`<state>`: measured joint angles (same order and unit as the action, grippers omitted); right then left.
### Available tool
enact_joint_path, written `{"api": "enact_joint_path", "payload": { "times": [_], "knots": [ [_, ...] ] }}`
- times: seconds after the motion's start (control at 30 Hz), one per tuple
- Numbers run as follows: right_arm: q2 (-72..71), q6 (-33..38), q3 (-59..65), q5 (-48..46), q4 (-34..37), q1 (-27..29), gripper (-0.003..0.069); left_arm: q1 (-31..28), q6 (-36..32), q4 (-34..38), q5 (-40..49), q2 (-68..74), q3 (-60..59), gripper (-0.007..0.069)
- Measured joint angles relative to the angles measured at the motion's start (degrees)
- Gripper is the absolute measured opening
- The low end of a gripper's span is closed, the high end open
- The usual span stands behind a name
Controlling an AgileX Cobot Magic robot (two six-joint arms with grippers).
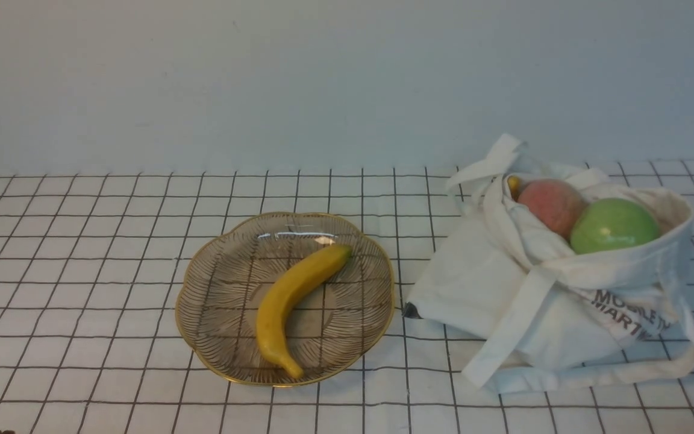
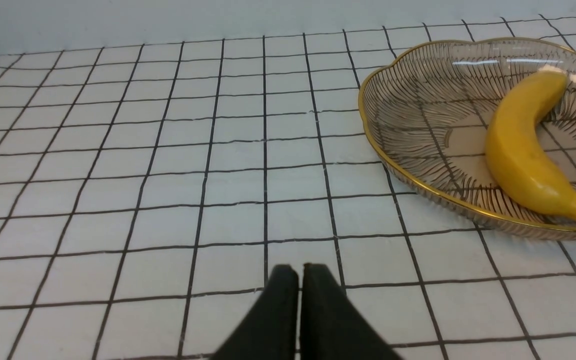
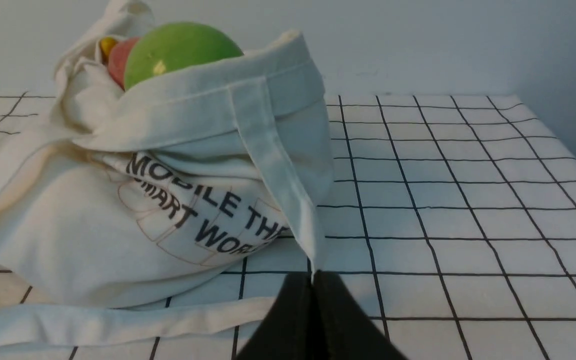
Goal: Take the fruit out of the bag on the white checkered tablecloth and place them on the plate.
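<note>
Banana (image 1: 294, 298): we see it long, curved, yellow, lying on the plate (image 1: 214, 355).
Apple (image 1: 614, 225), peach (image 1: 550, 205): glossy green, fuzzy pink-orange, in the bag (image 1: 491, 283).
Left gripper (image 2: 300, 272), right gripper (image 3: 312, 277): jaws together, empty.

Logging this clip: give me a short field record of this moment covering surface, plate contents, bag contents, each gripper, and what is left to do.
surface: white checkered tablecloth
plate: holds one banana
bag: peach and green apple at its open mouth; a small yellow item beside the peach, unclear
left gripper: shut, empty, near the plate
right gripper: shut, empty, next to the bag's strap
left to do: peach and apple not yet on the plate
</note>
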<state>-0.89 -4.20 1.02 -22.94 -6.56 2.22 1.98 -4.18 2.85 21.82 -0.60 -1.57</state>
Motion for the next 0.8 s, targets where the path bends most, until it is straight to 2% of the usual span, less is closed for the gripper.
{"api": "enact_joint_path", "payload": {
  "times": [0.17,0.37,0.8],
  "knots": [
    [0.0,-0.1,0.0,0.2,1.0,-0.1,-0.0014,0.0,0.0,0.0,0.0,0.0,0.0,-0.0008],
    [0.0,-0.1,0.0,0.2,1.1,-3.8,-0.0014,0.0,0.0,0.0,0.0,0.0,0.0,-0.0008],
    [0.0,-1.2,0.0,0.2,1.3,-4.2,-0.0014,0.0,0.0,0.0,0.0,0.0,0.0,-0.0008]
  ]
}}
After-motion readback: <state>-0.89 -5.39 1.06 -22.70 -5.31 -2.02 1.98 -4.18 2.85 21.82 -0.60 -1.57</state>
